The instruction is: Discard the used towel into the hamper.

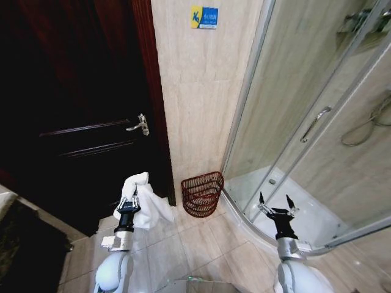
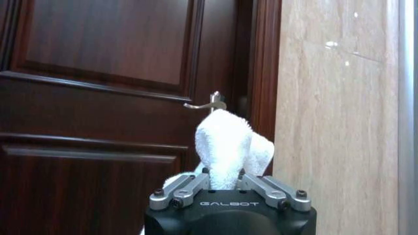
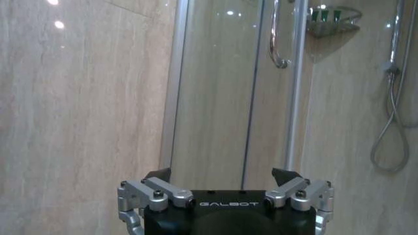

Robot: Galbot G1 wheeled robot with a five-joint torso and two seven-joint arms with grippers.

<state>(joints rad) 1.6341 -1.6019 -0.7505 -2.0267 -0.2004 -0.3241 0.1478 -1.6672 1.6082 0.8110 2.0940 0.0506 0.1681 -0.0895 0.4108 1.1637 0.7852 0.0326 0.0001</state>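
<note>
A white towel [image 1: 146,204] hangs bunched from my left gripper [image 1: 130,199], which is shut on it and held up in front of the dark door. In the left wrist view the towel [image 2: 225,154] sticks up between the fingers [image 2: 186,188]. The hamper [image 1: 202,193], a small reddish-brown wire basket, stands on the floor against the marble wall, to the right of the towel and a little farther away. My right gripper [image 1: 275,202] is open and empty in front of the shower's curved base, right of the hamper. The right wrist view has its fingertips [image 3: 158,175] spread wide.
A dark wooden door with a metal handle [image 1: 139,125] fills the left. A beige marble wall [image 1: 195,91] stands behind the hamper. The glass shower enclosure [image 1: 305,122] with its raised curved base takes the right side. Tiled floor [image 1: 177,250] lies between my arms.
</note>
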